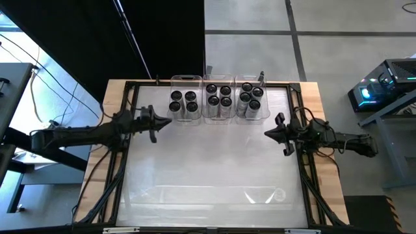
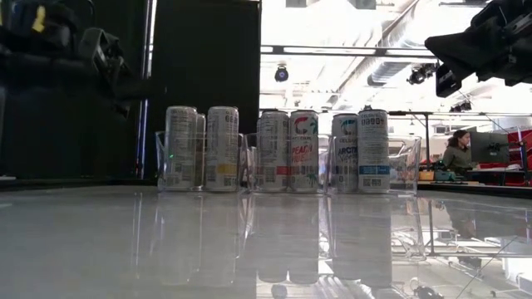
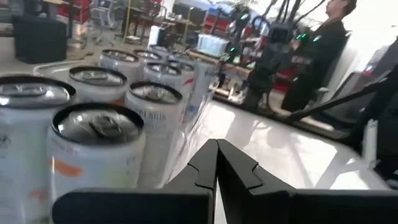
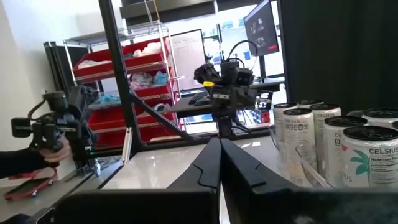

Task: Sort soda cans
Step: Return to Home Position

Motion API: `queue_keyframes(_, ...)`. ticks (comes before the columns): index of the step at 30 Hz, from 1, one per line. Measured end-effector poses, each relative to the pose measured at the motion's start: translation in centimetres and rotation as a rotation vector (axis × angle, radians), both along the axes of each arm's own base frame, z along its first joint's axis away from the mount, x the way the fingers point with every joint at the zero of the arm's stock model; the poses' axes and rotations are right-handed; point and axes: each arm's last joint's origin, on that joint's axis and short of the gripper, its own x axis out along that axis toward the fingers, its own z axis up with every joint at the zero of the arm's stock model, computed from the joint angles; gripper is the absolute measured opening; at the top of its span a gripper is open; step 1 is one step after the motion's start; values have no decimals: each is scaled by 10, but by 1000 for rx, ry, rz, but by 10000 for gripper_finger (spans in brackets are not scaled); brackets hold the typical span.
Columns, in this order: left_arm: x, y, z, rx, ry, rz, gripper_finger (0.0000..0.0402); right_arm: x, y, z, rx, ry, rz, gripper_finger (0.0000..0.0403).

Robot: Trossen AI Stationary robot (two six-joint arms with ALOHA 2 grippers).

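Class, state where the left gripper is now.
High view: the left gripper hovers over the left side of the table, fingers shut, beside the leftmost clear tray of soda cans.

Three clear plastic trays (image 1: 185, 79) stand side by side at the far edge of a white table (image 1: 208, 162). Behind, a person (image 2: 457, 151) sits at a monitor (image 2: 490, 148).

At twelve o'clock I see the soda cans (image 1: 212, 100): dark tops, silvery rims, white-silver sides with printed labels, one banded peach-red, one blue, one yellow. Their trays (image 1: 185, 78) are clear. The tabletop (image 1: 208, 162) is glossy white, framed in black rails and pale wood.
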Motion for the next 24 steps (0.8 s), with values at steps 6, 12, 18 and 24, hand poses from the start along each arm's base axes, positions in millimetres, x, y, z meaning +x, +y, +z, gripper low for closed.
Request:
queue_keyframes(6, 0, -24, -2, 17, 35, 14, 0, 0, 0, 0, 4, 2, -2, 0)
queue_keyframes(12, -4, -42, -3, 18, 57, -13, 0, 0, 0, -1, -4, 6, -4, 0)
queue_keyframes(18, -10, -49, 2, 36, 14, -69, 0, 1, 0, -7, -8, 75, -5, 0)
queue_keyframes(24, -22, -49, 4, 51, -12, -78, 0, 1, 0, -12, 37, 126, 13, 0)
